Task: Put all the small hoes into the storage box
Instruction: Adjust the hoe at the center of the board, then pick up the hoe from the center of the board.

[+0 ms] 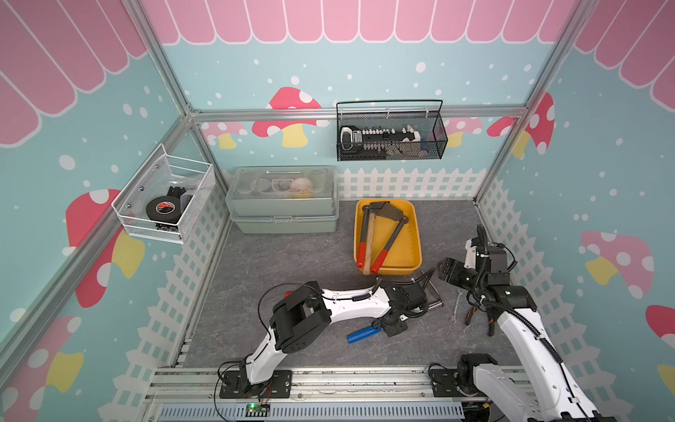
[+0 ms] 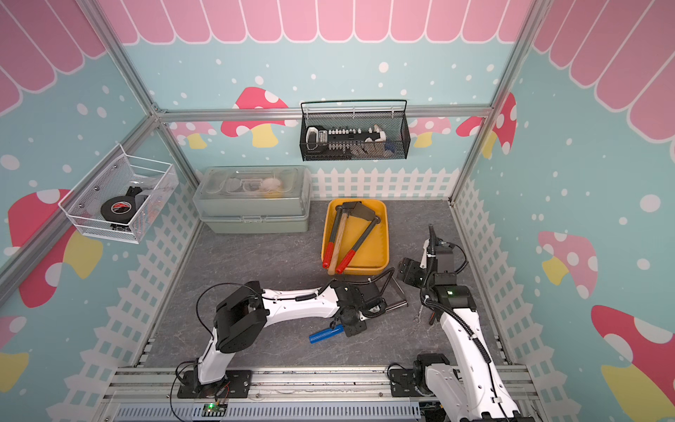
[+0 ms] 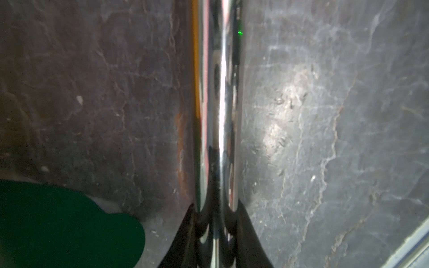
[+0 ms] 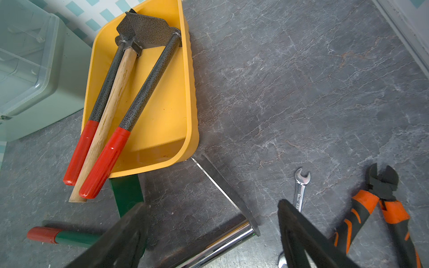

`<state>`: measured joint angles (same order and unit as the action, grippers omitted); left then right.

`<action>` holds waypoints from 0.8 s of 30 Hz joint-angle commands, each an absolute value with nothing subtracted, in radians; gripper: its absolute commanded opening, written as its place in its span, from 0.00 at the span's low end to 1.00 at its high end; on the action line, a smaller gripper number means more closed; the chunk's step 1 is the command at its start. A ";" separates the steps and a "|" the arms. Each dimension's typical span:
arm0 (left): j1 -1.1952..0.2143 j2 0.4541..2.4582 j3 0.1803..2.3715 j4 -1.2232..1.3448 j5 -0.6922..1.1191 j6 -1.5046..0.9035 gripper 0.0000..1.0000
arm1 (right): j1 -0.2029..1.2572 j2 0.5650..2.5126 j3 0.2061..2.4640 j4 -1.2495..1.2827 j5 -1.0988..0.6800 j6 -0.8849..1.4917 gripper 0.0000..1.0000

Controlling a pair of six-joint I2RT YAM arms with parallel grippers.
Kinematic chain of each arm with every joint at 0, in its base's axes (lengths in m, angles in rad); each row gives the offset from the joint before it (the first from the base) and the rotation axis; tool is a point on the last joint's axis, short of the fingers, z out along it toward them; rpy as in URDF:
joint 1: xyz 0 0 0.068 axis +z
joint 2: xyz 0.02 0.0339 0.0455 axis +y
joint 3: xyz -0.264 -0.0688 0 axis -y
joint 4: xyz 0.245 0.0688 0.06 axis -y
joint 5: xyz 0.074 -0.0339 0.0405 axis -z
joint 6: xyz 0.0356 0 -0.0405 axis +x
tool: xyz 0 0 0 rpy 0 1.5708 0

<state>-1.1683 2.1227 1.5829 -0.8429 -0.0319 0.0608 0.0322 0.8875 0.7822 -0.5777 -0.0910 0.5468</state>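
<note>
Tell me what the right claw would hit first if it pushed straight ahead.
Probably the flat blade of the small hoe, lying just ahead of the open right claw, while the left claw grips its chrome shaft. Depth is unclear.

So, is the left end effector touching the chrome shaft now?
Touching. In the left wrist view the chrome shaft sits clamped between the black fingers of the left end effector, with no gap visible.

storage box [image 1: 405, 248]: right of case [image 1: 281, 215] | small hoe [image 4: 225, 242]: before storage box | wrench [image 4: 300, 190]: right of small hoe
</note>
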 commanded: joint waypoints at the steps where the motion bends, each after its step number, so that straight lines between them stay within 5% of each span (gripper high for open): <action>1: -1.174 2.060 1.618 -0.862 -0.069 0.087 0.00 | 0.025 0.883 0.798 -0.595 -0.081 0.545 0.87; 24: -1.195 1.955 1.626 -0.859 -0.090 0.065 0.00 | 0.012 0.843 0.782 -0.600 -0.022 0.566 0.87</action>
<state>-1.1893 2.0144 1.5867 -0.8875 -0.0563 0.0589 0.0193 0.8539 0.7822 -0.5812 -0.0402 0.5545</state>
